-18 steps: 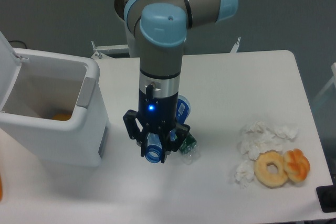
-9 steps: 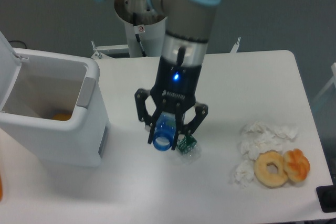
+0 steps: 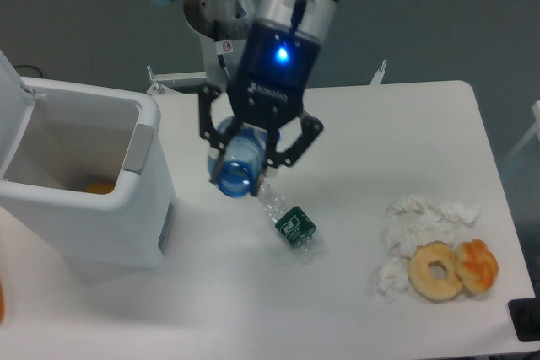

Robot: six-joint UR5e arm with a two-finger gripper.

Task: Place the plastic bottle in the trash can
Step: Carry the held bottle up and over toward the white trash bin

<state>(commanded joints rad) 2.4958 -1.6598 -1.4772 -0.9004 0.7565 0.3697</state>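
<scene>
While my gripper [image 3: 239,168] hangs in the air above the table [image 3: 405,124], its fingers squeeze the plastic bottle [image 3: 238,161] tight; the bottle is off the table, to the right of the trash can [image 3: 89,181]; the can's lid stands open; a small clear bottle [image 3: 289,223] lies on the table farther right of the can; tissues [image 3: 419,217] and a donut and a bun [image 3: 453,269] lie much farther right.

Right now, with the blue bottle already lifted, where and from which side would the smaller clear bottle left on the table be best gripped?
Grip the smaller clear bottle across its middle, near the dark green label, coming straight down from above. It lies flat on the table, running diagonally from upper left to lower right, so the jaws should probably close across that axis. The gripper is shut on the plastic bottle for now.
</scene>
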